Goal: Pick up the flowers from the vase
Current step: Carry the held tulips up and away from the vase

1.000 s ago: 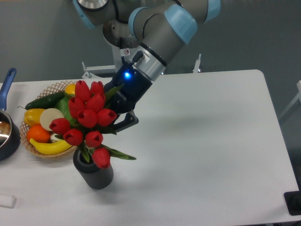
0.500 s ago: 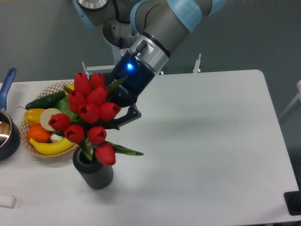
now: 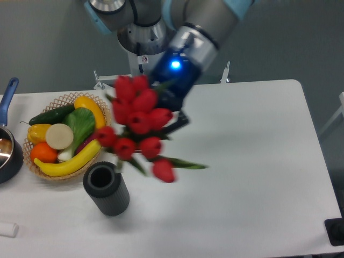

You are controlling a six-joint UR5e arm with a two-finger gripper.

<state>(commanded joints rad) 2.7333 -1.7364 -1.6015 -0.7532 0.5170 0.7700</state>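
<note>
Flowers (image 3: 138,124) are out of the vase (image 3: 106,190), hanging in the air in front of and below the gripper (image 3: 171,119), motion-blurred. Red buds cluster on the camera side of the claw, one bud and a green leaf trailing lowest. Claw is pinching the bunch at the stems; one dark finger (image 3: 179,121) shows to the right of the buds, the other is hidden behind them.

Vase stands upright and empty, down and left of the claw, well clear of the bunch.

Woven basket (image 3: 65,99) of fruit and veg sits left of the claw, just behind the vase. Blue-handled pot (image 3: 9,152) at the far left edge. Small white object (image 3: 8,229) at the front left corner.

Surface is a white table (image 3: 252,161) with rounded corners, grey wall behind, arm base at the back edge.

Versus half a second ago: the stems were in the vase then; the bunch has since gone up and right with the claw, uncovering the basket contents.
</note>
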